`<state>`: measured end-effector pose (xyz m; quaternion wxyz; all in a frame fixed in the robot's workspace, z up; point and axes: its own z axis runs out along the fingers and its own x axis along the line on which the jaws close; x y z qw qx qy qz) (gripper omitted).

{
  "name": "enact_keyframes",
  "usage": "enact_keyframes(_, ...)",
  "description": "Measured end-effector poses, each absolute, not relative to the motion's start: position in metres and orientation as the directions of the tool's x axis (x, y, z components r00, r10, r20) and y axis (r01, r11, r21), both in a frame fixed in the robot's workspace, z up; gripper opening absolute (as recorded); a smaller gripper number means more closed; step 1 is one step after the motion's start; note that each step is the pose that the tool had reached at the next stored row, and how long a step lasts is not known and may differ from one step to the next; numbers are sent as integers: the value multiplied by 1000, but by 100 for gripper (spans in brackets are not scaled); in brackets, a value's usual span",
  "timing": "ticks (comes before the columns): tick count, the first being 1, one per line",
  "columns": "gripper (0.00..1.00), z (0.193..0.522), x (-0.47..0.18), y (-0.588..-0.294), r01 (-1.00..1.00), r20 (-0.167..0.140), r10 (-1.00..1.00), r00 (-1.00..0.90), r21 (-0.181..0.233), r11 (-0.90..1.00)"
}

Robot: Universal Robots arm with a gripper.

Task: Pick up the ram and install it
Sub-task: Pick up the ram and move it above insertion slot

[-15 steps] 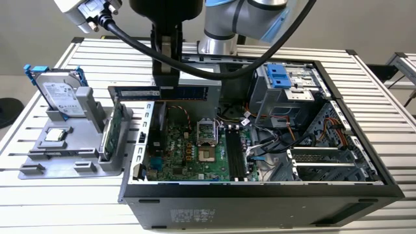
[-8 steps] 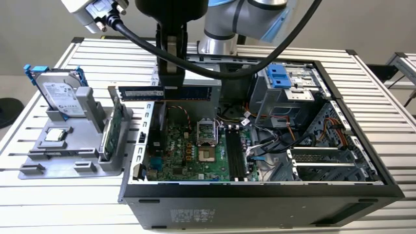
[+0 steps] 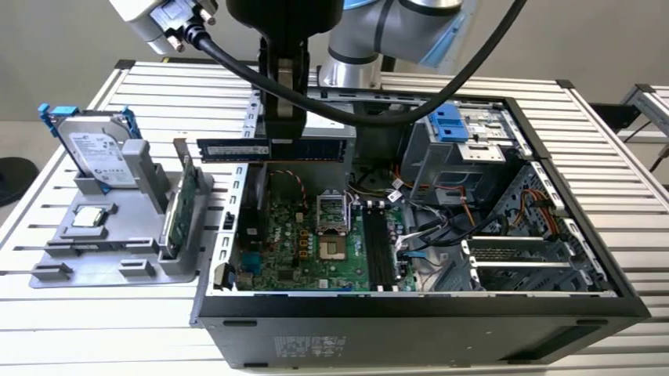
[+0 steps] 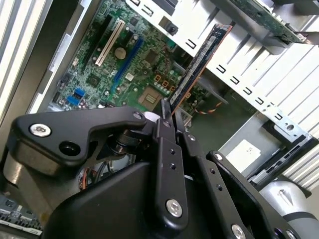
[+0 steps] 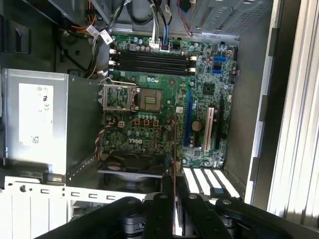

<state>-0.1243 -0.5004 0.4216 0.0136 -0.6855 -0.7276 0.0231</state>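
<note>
The pick-up is done; the install is not. The fingers [image 4: 167,144] are clamped shut on the ram [image 4: 199,59], gripping it by its long upper edge with a flat pad on each face.

In the exterior view the ram [image 3: 274,148] hangs level and on edge, clear of everything, above the left edge of the open case [image 3: 418,313] and reaching over its left part. It is off the rack [image 3: 115,266], which stands on the surface [image 3: 63,329] beside the case and holds the hard drive [image 3: 99,153] and the green card [image 3: 180,207].

In the first wrist view the ram [image 5: 175,149] shows edge-on as a thin line over the fan end of the motherboard [image 5: 164,124]. The black slots [image 5: 149,62] lie at the board's far end, well apart from the ram, and look empty. From this angle the ram's long axis seems to run across the slots, not along them, though I cannot be sure.

So, by my reading, 1 of 2 steps is finished: the ram is grasped and lifted, and what is left is the seating in a slot.
</note>
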Motion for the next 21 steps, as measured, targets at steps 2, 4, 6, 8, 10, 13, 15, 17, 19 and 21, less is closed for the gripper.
enact_keyframes(2,0,422,-123,-500,997,-12,998,-60,-52,59)
enact_keyframes(4,0,422,-121,-500,997,-12,998,-60,-52,59)
enact_keyframes(6,0,422,-120,-500,997,-12,998,-60,-52,59)
enact_keyframes(8,0,422,-118,-500,997,-12,998,-60,-52,59)
enact_keyframes(10,0,422,-117,-500,997,-12,998,-60,-52,59)
enact_keyframes(13,0,422,-114,-500,997,-12,998,-60,-52,59)
enact_keyframes(15,0,422,-113,-500,997,-12,998,-60,-52,59)
enact_keyframes(17,0,422,-111,-500,997,-12,998,-60,-52,59)
enact_keyframes(19,0,422,-110,-500,997,-12,998,-60,-52,59)
enact_keyframes(21,0,422,-108,-500,997,-12,998,-60,-52,59)
